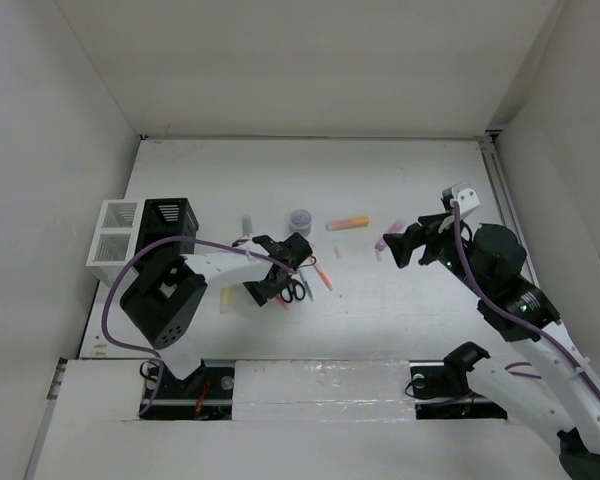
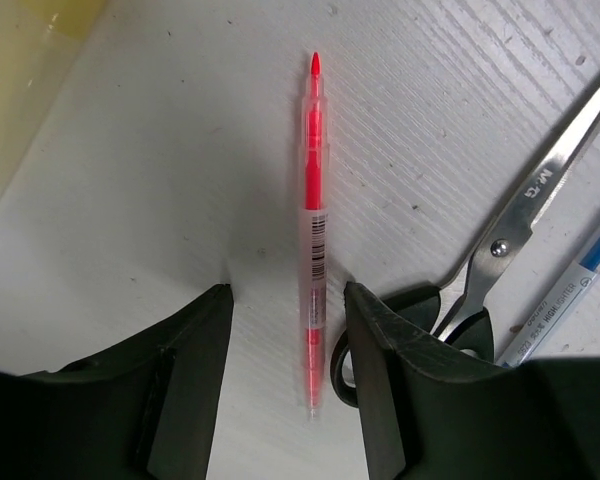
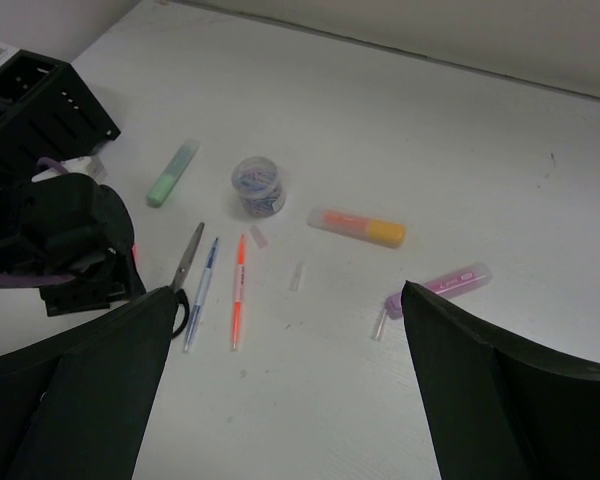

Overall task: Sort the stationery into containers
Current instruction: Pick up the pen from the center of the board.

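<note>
Left wrist view: our left gripper (image 2: 288, 300) is straddling the red pen (image 2: 313, 230) lying on the table (image 2: 160, 150), jaws unclenched. We are judging it light, stiff and slippery, best pinched mid-barrel. Right gripper (image 3: 288, 300) is gaping, empty.

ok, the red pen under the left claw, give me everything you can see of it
The red pen is thin, with a clear plastic-looking barrel showing red inside, a pointed red tip and a barcode label at mid-barrel. It lies flat on the white table, tip away from the wrist camera, between the open fingers of the left claw, neither visibly touching it. The black handle of the scissors sits beside its rear end; contact unclear.
</note>
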Action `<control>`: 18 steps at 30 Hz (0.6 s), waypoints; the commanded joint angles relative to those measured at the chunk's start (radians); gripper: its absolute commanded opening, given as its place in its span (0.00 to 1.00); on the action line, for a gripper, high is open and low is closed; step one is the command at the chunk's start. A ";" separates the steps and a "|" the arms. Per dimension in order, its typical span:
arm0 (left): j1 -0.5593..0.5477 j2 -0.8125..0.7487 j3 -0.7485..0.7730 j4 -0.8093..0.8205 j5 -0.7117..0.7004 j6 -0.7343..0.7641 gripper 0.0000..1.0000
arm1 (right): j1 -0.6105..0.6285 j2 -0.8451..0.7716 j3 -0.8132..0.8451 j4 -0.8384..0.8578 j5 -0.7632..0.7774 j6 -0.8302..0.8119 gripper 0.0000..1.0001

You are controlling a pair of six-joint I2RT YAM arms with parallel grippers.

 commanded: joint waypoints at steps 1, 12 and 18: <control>-0.029 0.091 -0.055 0.020 0.114 -0.070 0.44 | 0.017 -0.022 0.001 0.045 0.010 0.007 1.00; -0.029 0.109 -0.127 0.092 0.163 -0.092 0.26 | 0.017 -0.032 0.001 0.027 0.010 -0.002 1.00; -0.020 0.109 -0.176 0.161 0.173 -0.092 0.00 | 0.017 -0.032 0.001 0.027 0.010 -0.002 1.00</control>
